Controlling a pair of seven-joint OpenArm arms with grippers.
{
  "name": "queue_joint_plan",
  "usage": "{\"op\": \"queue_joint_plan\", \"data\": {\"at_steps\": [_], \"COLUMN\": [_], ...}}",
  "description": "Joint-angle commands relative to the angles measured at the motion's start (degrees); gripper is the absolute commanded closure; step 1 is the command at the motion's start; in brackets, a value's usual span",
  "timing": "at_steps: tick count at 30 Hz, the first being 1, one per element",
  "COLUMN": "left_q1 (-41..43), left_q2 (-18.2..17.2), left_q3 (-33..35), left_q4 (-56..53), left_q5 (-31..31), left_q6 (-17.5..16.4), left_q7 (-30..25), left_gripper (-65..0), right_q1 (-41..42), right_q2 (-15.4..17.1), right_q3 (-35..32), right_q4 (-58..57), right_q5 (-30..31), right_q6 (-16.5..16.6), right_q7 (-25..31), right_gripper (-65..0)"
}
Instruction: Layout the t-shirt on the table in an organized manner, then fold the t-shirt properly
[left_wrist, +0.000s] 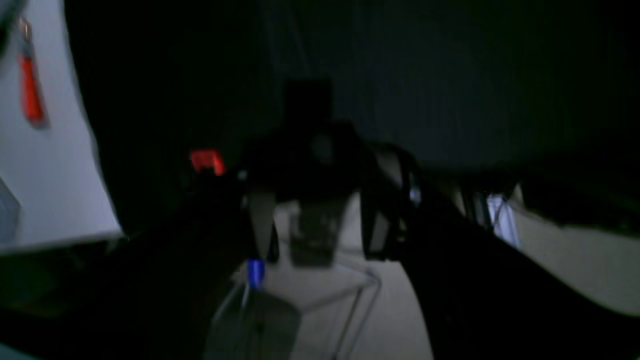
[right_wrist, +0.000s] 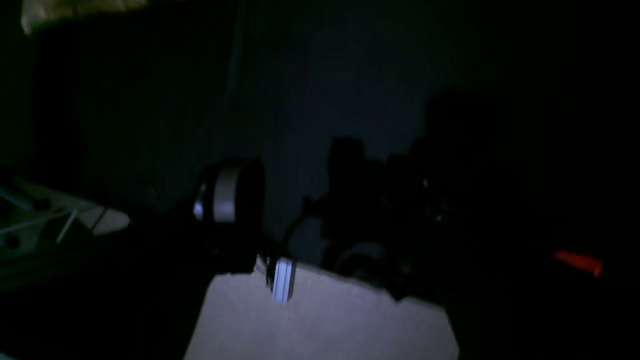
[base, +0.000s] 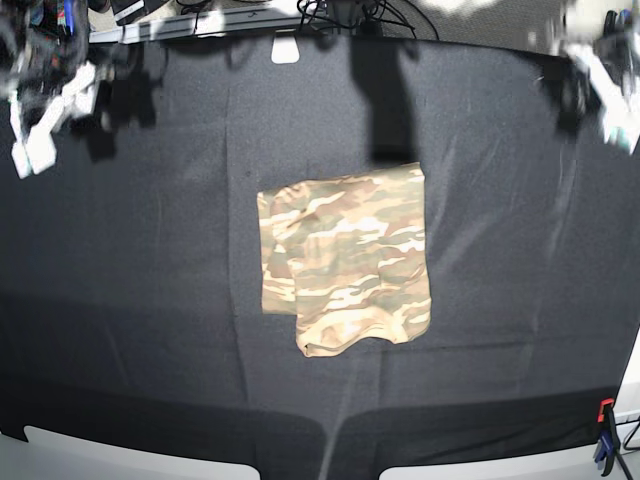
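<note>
The t-shirt (base: 345, 258) (folded into a compact rectangle) lies mid-table (base: 150, 300). Beyond it, at the far corners, the right gripper (base: 35, 140) and left gripper (base: 610, 95) touch nothing; both are part open.

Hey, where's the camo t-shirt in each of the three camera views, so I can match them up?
Base: the t-shirt lies folded near the middle of the table, clear of both arms.
Left wrist: not in it; the picture is dark and blurred.
Right wrist: only a pale scrap at the top left edge, too dim to call.
Shared landmark: the black table cloth, also dark across the left wrist and right wrist views.
</note>
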Motion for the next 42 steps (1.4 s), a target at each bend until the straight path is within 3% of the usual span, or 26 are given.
{"op": "queue_joint_plan", "data": {"at_steps": [1,4,11,17,20,25,27,30,32,35,38,42], "left_q1": [2.3,7.3,14.3,14.8,14.7,14.7,15.0,15.0,15.0,14.7,12.6,5.5], "left_q2": [0.3,2.5,7.0,7.5,8.8,11.6,13.6,16.0,16.7,16.7,16.7,16.7], "left_q3": [-0.4,-0.4,-0.4,-0.4,-0.4,-0.4,-0.3,-0.3,-0.3,-0.3,-0.3,-0.3], "left_q4": [0.9,0.8,-4.9,-10.7,-10.6,-10.6,-10.6,-10.9,-12.0,-16.8,-24.9,-38.3], "left_q5": [0.3,0.8,0.8,1.3,6.5,6.8,6.8,4.9,1.3,-2.4,-2.2,-2.2], "left_q6": [-0.1,-0.7,-6.8,-5.6,-5.4,-5.4,-8.3,-16.4,-19.4,-22.0,-22.4,-22.4], "left_q7": [-0.9,-0.9,-0.9,-0.5,0.7,1.9,1.6,-0.4,-1.6,-4.8,-6.8,-7.2], "left_gripper": [-24.9,-24.9,-24.9,-25.0,-25.0,-25.0,-25.0,-25.0,-25.0,-25.0,-25.0,-25.0], "right_q1": [-1.4,-4.9,-10.4,-10.9,-10.9,-10.9,-11.6,-15.5,-18.6,-22.4,-23.8,-23.6], "right_q2": [0.9,0.9,0.9,0.9,0.9,0.6,0.4,0.4,0.5,0.5,0.7,1.8], "right_q3": [0.4,0.4,0.4,0.4,0.4,0.3,0.3,0.3,0.3,0.0,-2.5,-11.0], "right_q4": [0.9,0.9,0.9,0.9,0.9,0.9,0.9,0.9,0.8,0.6,-1.2,-7.0], "right_q5": [0.9,0.9,0.2,0.3,1.1,2.4,2.4,2.1,1.9,-3.1,-9.9,-18.6], "right_q6": [0.3,0.3,0.3,0.3,0.3,0.3,0.3,0.3,0.3,0.3,0.3,0.3], "right_q7": [0.8,0.9,0.6,0.2,0.0,-5.2,-6.7,-3.2,-2.1,2.4,8.1,9.1], "right_gripper": [-37.1,-37.1,-37.1,-37.1,-37.1,-37.1,-37.1,-37.1,-37.1,-37.1,-37.1,-37.1]}}
